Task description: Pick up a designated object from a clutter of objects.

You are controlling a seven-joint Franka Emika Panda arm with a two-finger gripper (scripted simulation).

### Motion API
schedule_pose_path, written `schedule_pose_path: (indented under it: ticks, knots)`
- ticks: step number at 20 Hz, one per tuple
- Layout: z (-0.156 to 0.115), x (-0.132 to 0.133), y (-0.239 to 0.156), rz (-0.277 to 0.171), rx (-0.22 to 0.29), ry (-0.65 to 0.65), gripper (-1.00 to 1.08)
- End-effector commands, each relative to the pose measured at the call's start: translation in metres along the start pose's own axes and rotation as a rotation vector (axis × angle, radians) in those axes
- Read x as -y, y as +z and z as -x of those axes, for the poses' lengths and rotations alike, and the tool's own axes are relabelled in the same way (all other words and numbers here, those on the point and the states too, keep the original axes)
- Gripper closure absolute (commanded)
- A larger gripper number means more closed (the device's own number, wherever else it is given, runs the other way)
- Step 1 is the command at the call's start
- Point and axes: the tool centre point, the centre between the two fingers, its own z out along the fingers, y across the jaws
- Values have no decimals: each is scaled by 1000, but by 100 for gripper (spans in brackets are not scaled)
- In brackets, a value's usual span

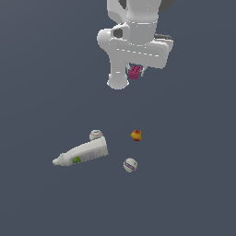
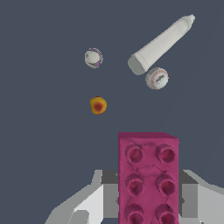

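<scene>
Bottle (image 1: 82, 153), balls (image 1: 130, 164) clustered together; surrounding floor (image 1: 193, 184) seemingly open for passage.

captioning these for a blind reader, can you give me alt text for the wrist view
A magenta studded toy brick fills the foreground, clamped between the gripper fingers and lifted above a dark surface. Beyond it lie a red-yellow ball, two whitish balls, and a white bottle on its side touching one of those balls.
</scene>
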Motion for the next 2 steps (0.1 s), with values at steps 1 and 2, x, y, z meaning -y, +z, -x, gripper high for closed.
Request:
schedule_pose_path:
  ticks: [1,2]
  knots:
    - [2,2,-3,0,1,1,108]
    - [2,2,-3,0,1,1,108]
